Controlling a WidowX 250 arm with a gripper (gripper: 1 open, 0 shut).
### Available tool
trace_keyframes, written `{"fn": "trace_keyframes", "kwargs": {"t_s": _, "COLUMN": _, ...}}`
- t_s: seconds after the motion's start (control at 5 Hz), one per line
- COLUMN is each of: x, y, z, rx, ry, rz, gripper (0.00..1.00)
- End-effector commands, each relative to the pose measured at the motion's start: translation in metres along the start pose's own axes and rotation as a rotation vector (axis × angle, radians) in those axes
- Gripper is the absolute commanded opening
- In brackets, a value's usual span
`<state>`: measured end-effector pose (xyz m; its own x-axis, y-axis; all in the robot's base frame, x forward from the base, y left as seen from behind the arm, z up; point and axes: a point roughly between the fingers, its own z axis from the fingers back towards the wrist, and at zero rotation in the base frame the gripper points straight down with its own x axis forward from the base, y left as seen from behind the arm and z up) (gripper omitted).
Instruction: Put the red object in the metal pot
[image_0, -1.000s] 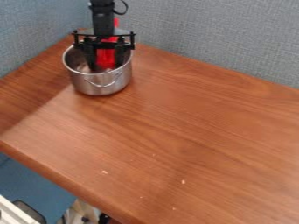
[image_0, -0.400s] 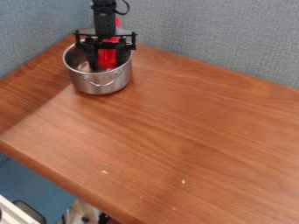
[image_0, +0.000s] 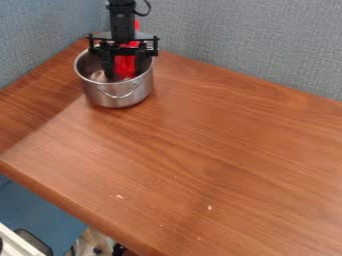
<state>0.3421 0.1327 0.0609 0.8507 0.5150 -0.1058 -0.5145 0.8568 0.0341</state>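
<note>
Fingers closed on red object, inside metal pot

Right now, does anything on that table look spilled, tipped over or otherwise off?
Nothing stands out. The metal pot sits upright near the table's back left corner, with the pincer lowered into it, shut on the red object. No spills or damage show on the wood.

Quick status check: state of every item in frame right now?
Small shiny stainless steel pot: upright at the wooden table's far left corner, open-topped.
Bright red elongated plastic bar: standing upright inside the pot, in the end effector's grip.
End effector: pointing down into the pot, shut on the bar.
Brown wooden table: level.
</note>
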Motion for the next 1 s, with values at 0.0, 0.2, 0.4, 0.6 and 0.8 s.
{"fn": "trace_keyframes", "kwargs": {"t_s": 0.0, "x": 0.0050, "y": -0.0082, "z": 0.0249, "rx": -0.011, "ry": -0.075, "rz": -0.017, "gripper": 0.00}}
{"fn": "trace_keyframes", "kwargs": {"t_s": 0.2, "x": 0.0042, "y": -0.0102, "z": 0.0251, "rx": -0.011, "ry": -0.076, "rz": -0.022, "gripper": 0.00}}
{"fn": "trace_keyframes", "kwargs": {"t_s": 0.4, "x": 0.0033, "y": -0.0121, "z": 0.0253, "rx": -0.012, "ry": -0.077, "rz": -0.026, "gripper": 0.00}}
{"fn": "trace_keyframes", "kwargs": {"t_s": 0.6, "x": 0.0025, "y": -0.0138, "z": 0.0250, "rx": -0.014, "ry": -0.080, "rz": -0.032, "gripper": 0.00}}
{"fn": "trace_keyframes", "kwargs": {"t_s": 0.8, "x": 0.0014, "y": -0.0152, "z": 0.0246, "rx": -0.016, "ry": -0.080, "rz": -0.037, "gripper": 0.00}}
